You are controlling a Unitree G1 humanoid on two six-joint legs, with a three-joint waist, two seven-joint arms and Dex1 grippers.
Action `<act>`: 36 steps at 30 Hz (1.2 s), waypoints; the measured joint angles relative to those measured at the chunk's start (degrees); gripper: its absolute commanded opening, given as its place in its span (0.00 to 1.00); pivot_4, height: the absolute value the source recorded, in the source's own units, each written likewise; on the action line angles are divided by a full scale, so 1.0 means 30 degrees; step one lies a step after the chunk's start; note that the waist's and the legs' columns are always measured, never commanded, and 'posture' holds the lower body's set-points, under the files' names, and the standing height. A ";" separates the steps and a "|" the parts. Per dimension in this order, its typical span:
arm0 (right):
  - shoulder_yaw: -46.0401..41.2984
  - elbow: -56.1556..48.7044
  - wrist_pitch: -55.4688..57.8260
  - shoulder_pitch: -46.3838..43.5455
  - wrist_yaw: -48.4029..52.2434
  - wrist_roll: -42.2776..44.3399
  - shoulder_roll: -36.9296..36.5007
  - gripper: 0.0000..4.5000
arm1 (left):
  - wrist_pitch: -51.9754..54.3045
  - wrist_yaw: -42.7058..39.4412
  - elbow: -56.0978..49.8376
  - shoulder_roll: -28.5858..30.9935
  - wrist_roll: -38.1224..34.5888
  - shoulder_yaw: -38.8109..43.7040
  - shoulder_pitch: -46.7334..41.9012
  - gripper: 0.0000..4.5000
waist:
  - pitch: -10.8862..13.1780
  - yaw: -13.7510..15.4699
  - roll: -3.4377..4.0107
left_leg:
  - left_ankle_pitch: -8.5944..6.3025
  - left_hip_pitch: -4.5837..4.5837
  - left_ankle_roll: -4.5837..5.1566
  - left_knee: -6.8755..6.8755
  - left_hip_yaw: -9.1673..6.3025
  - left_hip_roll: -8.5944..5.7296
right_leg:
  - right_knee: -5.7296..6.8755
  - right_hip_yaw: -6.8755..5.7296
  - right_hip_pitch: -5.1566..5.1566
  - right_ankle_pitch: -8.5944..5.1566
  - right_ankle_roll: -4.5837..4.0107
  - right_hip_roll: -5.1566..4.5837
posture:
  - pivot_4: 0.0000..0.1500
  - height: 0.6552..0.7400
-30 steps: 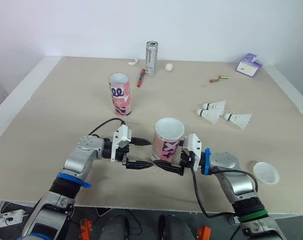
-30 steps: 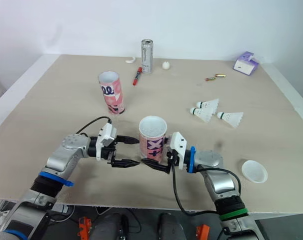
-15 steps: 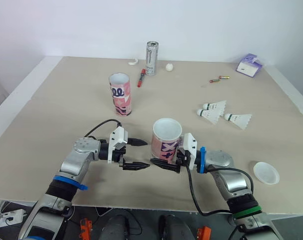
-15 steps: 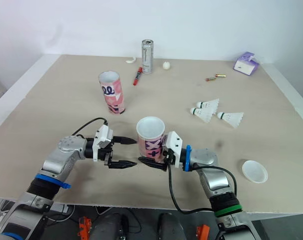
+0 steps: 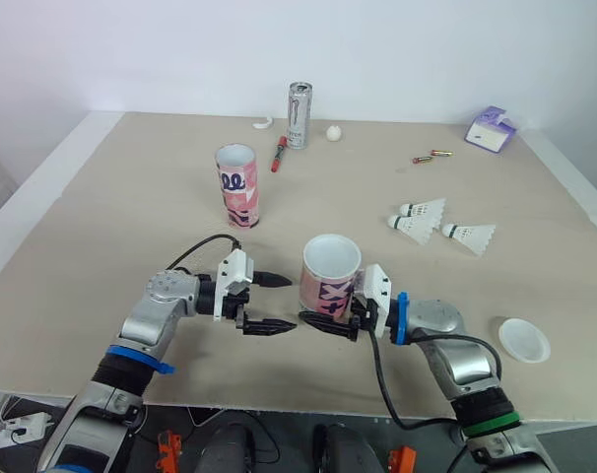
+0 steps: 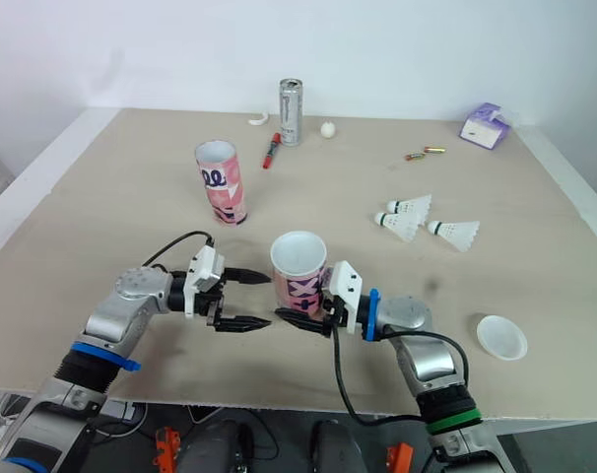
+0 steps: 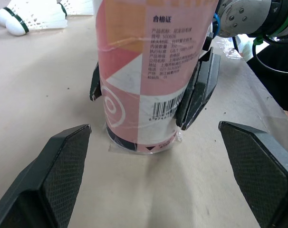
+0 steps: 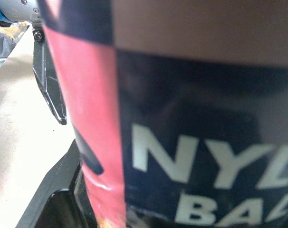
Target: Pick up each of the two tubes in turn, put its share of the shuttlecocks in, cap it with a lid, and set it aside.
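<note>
One tube (image 5: 235,185) stands uncapped farther back on the tabletop (image 5: 131,227). The left gripper (image 5: 291,303) hovers, fingers apart, just beside the near tube (image 5: 330,276). The right gripper (image 5: 323,311) has its fingers clamped on that tube's base. Shuttlecocks (image 5: 422,219) lie loose and a lid (image 5: 523,340) lies unused near the edge, so filling and capping the far tube seem undone.

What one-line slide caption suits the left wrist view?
Right claw clamps the pink tube near its base; the open left claw faces it, shuttlecocks lying beyond.
</note>
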 measured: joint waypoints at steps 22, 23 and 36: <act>-1.4763 0.0667 0.3615 0.4750 -1.1728 0.3353 -0.2357 0.77 | 0.0932 -0.0482 -0.1177 -0.0240 -0.0274 -0.0481 -0.0234 1.00 | -0.0008 -0.0060 0.0017 | 0.0017 0.0100 0.0023 -0.0013 0.0110 -0.0004 | 0.0000 0.0206 0.0011 0.0014 -0.0077 0.0081 | 1.00 1.00; -1.4767 0.2105 0.3380 0.4114 -1.1902 0.3032 -0.2835 0.77 | 0.0942 -0.0478 -0.1205 -0.0277 -0.0273 -0.0506 -0.0246 1.00 | -0.0006 -0.0074 0.0018 | 0.0018 0.0114 0.0024 -0.0013 0.0120 -0.0011 | -0.0001 0.0256 0.0005 0.0036 -0.0085 0.0104 | 1.00 1.00; -1.5068 1.1520 0.0359 0.0204 -1.4020 0.1424 -0.5172 0.77 | 0.1112 0.0081 -0.2288 -0.0152 -0.0274 -0.0556 0.0347 1.00 | -0.0010 -0.0074 0.0051 | 0.0049 0.0141 0.0080 -0.0095 0.0142 -0.0024 | -0.0012 0.0654 -0.0015 0.0047 -0.0086 0.0329 | 1.00 1.00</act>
